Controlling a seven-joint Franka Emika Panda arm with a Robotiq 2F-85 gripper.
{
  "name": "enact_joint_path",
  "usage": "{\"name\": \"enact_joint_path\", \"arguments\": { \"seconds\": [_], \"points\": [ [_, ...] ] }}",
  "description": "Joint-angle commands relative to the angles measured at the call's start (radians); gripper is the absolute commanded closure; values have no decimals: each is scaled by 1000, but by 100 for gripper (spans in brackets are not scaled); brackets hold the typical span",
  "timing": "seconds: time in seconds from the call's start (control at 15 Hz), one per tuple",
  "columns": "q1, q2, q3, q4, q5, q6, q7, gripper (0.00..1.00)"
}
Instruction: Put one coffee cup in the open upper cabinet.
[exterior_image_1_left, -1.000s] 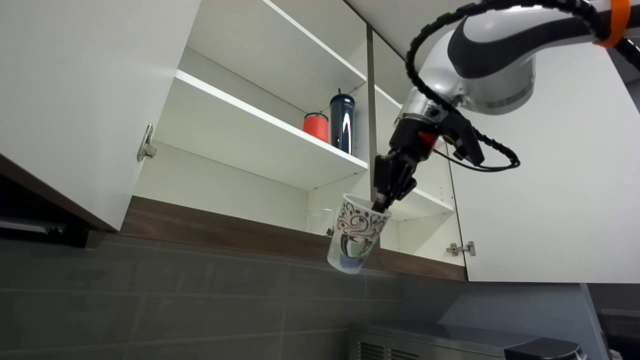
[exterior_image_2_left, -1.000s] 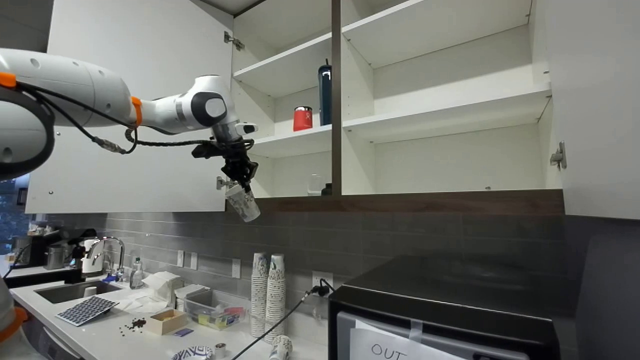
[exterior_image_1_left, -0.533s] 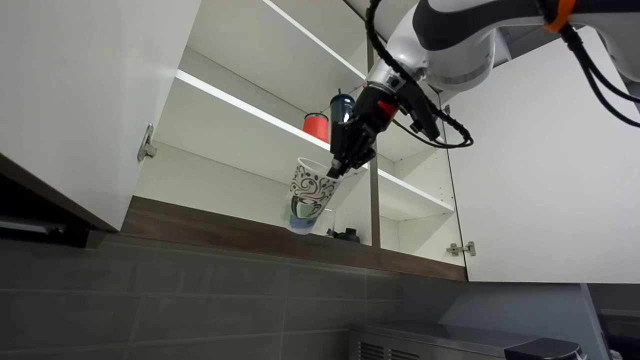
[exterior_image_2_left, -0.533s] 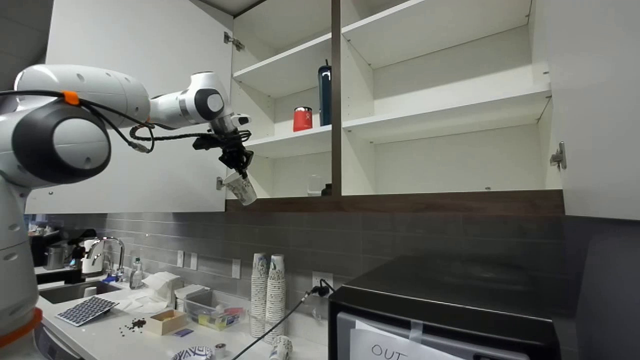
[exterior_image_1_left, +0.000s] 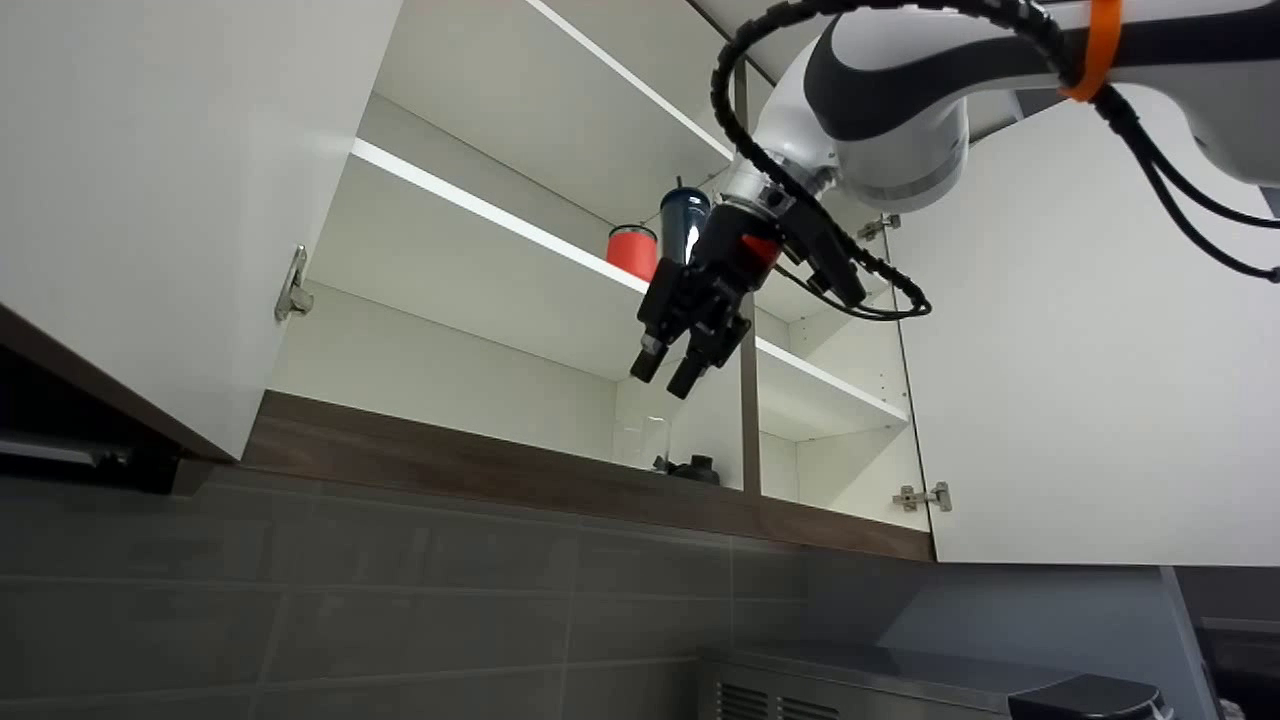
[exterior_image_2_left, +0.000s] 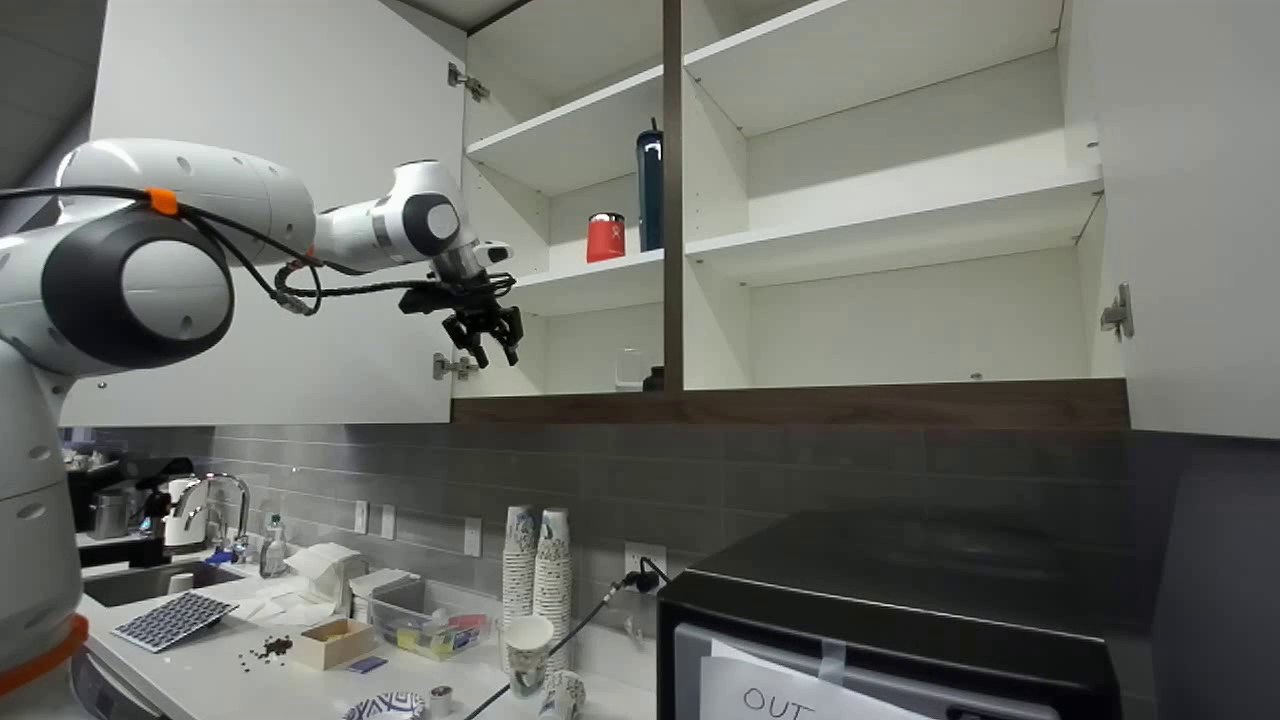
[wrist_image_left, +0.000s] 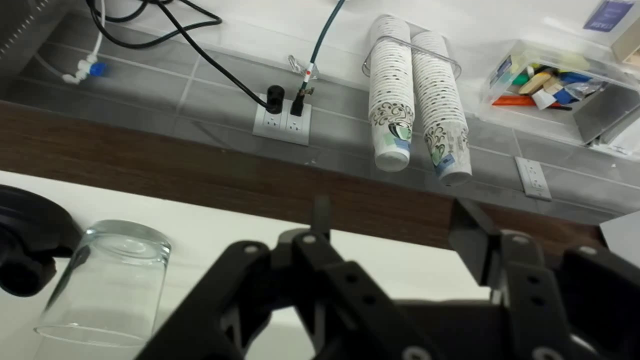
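My gripper hangs open in front of the upper cabinet, its two fingers apart with nothing between them. The wrist view confirms the gap at the gripper, just over the cabinet's brown bottom edge. Well below it, in an exterior view, a patterned white coffee cup is at counter height, mouth up, in front of two tall cup stacks. Whether it is still falling or standing on the counter I cannot tell. Both doors of the cabinet are swung wide.
On the cabinet's middle shelf are a red tumbler and a dark bottle. Its bottom holds an upright glass and a black object. Cup stacks, another cup lying down and a black appliance occupy the counter.
Half a second ago my gripper held the cup by its rim; since then the fingers have spread and the cup has dropped to counter height. Earlier the gripper moved up and left in an exterior view.
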Motion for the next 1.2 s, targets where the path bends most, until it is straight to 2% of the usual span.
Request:
{"name": "enact_joint_path", "arguments": {
  "seconds": [0.0, 0.07, 0.53, 0.87, 1.13],
  "points": [
    [-11, -86, -35, -139, -38, 41, 11, 5],
    [-16, -91, -44, -151, -41, 31, 14, 0],
    [-26, -144, -93, -272, -39, -33, -10, 0],
    [-35, -194, -89, -445, -88, -40, 13, 0],
    [-33, -212, -87, -617, -90, 21, 41, 0]
  ]
}}
